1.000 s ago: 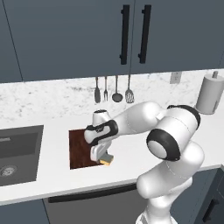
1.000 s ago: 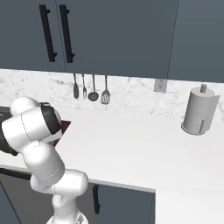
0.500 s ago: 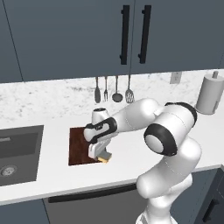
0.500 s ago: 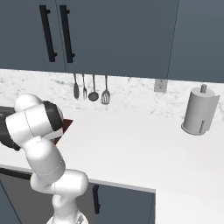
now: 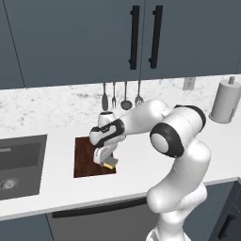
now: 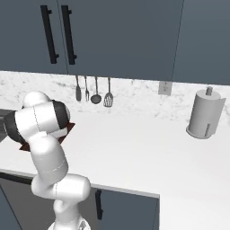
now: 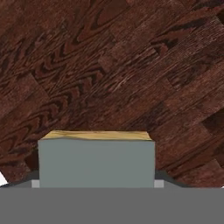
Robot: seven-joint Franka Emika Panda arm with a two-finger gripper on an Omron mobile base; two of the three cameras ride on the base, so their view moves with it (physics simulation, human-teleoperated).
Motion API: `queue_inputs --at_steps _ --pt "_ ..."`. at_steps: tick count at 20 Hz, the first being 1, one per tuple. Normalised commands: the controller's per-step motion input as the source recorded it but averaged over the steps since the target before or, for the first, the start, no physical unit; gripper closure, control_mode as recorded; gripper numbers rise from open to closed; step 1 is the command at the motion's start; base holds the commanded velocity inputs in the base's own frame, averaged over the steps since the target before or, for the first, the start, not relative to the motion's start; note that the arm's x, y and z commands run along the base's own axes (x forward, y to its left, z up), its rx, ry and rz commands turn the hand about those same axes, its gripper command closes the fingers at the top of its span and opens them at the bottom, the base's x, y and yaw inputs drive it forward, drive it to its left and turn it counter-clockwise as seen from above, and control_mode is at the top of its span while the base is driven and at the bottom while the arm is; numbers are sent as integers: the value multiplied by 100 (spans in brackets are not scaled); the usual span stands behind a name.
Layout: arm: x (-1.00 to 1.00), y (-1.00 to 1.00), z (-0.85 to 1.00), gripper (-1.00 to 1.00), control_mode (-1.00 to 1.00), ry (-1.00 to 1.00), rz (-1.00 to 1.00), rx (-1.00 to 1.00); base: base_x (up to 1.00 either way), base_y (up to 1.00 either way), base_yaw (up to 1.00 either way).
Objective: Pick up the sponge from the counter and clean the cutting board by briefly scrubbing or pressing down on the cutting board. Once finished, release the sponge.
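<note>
**Sponge in the grip, low over the board's near right corner**

The gripper (image 5: 109, 163) is clamped on the sponge (image 5: 110, 164); in the hand view the grey-green block (image 7: 96, 163) sits between the finger tips with its yellow edge towards the wood. It hangs over the board (image 5: 85, 157), at the board's near right corner. Whether the sponge touches the wood or is just above it, I cannot tell. The board lies on the counter (image 5: 141, 160) about halfway back, just right of the sink (image 5: 19, 164).

Judged from this, the pickup is done and the sponge is brought to the board. Left to do: finish the press or scrub, then open the fingers and let the sponge go.
</note>
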Motion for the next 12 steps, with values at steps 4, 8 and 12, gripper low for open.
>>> queue_inputs --at_steps 4,8,12 --pt "58 0 -4 100 -100 0 -7 -5 0 0 0" --pt "57 0 -16 100 -100 0 -13 -6 0 0 0" --pt "54 0 -15 100 -100 0 -12 -7 0 0 0"
